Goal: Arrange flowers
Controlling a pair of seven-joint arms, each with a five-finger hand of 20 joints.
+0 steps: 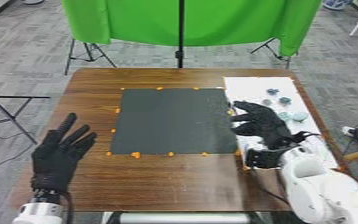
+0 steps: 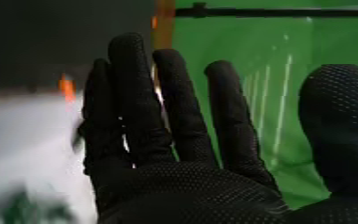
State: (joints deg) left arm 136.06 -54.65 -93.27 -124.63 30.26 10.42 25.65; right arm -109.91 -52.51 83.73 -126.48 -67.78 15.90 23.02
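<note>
over the left edge of the white sheet (image 1: 246, 84), by the dark mat (image 1: 171, 125), is the right hand (image 1: 264, 125), opened wide: fingers out straight and a little spread, thumb well off from them, nothing held. the flowers, as i take the small blue-green pieces (image 1: 285, 100) to be, are on the sheet at the table's (image 1: 184, 187) right side. relation that matters: they lie to the right of this hand and beyond it, the two paler ones just beside its back, the darker ones farther forward, while the fingers point leftward to the mat. so the next move probably calls for the hand to swing right and turn its fingers round; judged risk, the glove's back brushing the pale pair on the way. nearer arm: the right, clearly. the left hand (image 1: 58, 155) is over the table's left side, fingers long and parted, empty, the whole mat between it and the flowers. long axis: cannot tell; from above each piece reads as a roundish blob, stem or holder not made out. the right forearm may cover more of the sheet's near part. in the right wrist view a green patch (image 2: 31, 210) is blurred and cut off at the edge; possibly a flower, unconfirmed.
</note>
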